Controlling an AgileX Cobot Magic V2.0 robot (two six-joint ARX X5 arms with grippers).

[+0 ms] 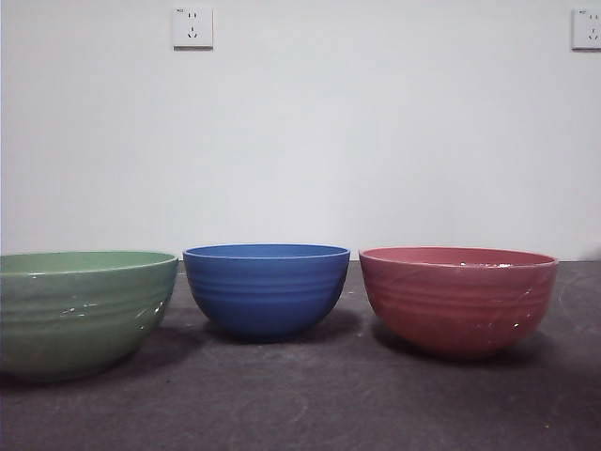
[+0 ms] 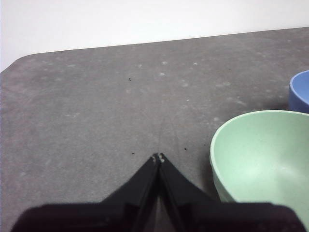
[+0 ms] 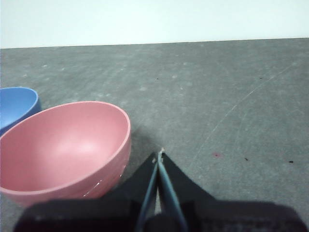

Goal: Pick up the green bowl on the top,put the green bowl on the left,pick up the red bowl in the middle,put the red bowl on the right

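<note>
Left gripper: jaws pressed together tip to tip, holding nothing, poised over bare table just beside the green bowl, which it does not touch. Right gripper: jaws likewise closed on nothing, poised just beside the red bowl and clear of its rim. Neither arm enters the front view. Seen from the front, three bowls stand upright and separate in a row: the green bowl at 9 o'clock, cut by the picture's edge; the blue bowl at the centre, set a little farther back; the red bowl at 3 o'clock. With green on the left and red on the right, both placements appear complete. Remaining hazards concern the withdrawal. Each closed gripper sits close to a bowl wall, so a sideways swing toward the centre could clip a rim and skid the glossy bowl into the blue one or tip it. How high the jaws hang above the table cannot be read reliably from the wrist views, so a low retreat may also scrape the surface. A socket marks the rear wall.
</note>
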